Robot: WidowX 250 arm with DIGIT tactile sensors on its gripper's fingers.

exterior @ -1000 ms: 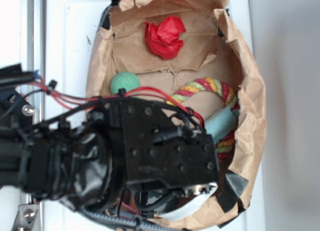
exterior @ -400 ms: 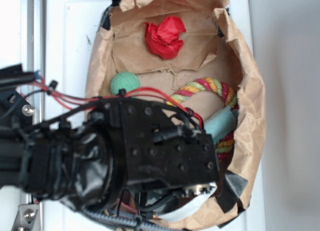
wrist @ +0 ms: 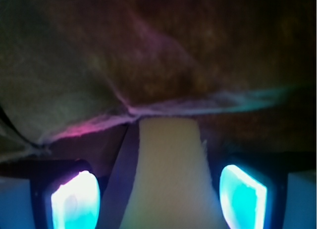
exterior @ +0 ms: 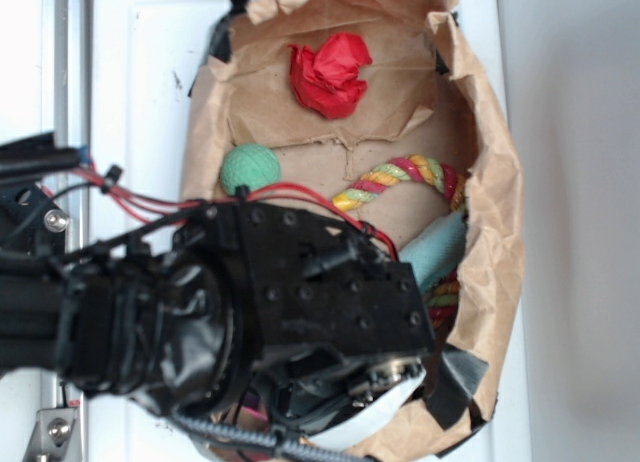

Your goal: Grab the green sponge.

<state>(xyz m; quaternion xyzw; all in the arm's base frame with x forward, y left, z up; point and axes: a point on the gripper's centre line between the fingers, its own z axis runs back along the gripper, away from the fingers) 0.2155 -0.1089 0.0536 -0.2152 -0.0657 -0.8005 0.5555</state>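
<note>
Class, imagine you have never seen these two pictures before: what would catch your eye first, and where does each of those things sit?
The bulky black robot arm fills the lower left of the exterior view, covering much of the brown paper bag. Against the brown, a crumpled red paper glows near the top and a green ball sits at the left edge. In the wrist view, a pale yellow sponge stands between two glowing fingers.

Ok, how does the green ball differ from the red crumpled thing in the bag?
The green ball is round and evenly textured; the red crumpled thing is irregular, with folds and points. The ball looks smaller than the red piece. The ball lies close to the arm's red wires, while the red piece lies farther up the bag, clear of the arm. Both rest on the brown paper bag lining.
</note>
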